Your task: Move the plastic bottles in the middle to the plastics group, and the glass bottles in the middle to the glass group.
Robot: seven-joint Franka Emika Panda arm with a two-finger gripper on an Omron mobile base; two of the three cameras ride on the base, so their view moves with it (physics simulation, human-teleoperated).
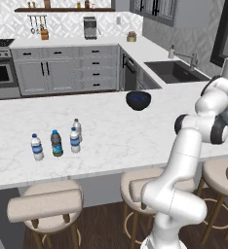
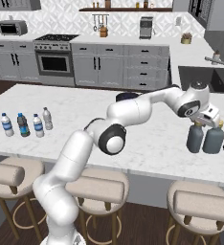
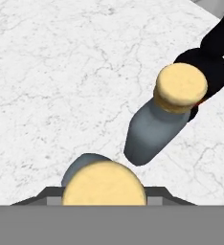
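Evidently my gripper [image 2: 198,123] pinches the glass bottle [image 2: 195,139] directly beneath by its narrow neck: heavy, slick, breakable.

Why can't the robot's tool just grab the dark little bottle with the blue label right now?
Probably it can't yet. The tool is shut on the slate-blue bottle beside the grey-teal bottle at the counter's far right, while the dark little bottle stands at the far left. Nothing blocks it; the tool is just busy and distant.

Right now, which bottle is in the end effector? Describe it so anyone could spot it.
Go to the right end of the marble island, where two squat bottles stand side by side. It's the left one, directly under the end effector, darker than its grey-teal neighbour.
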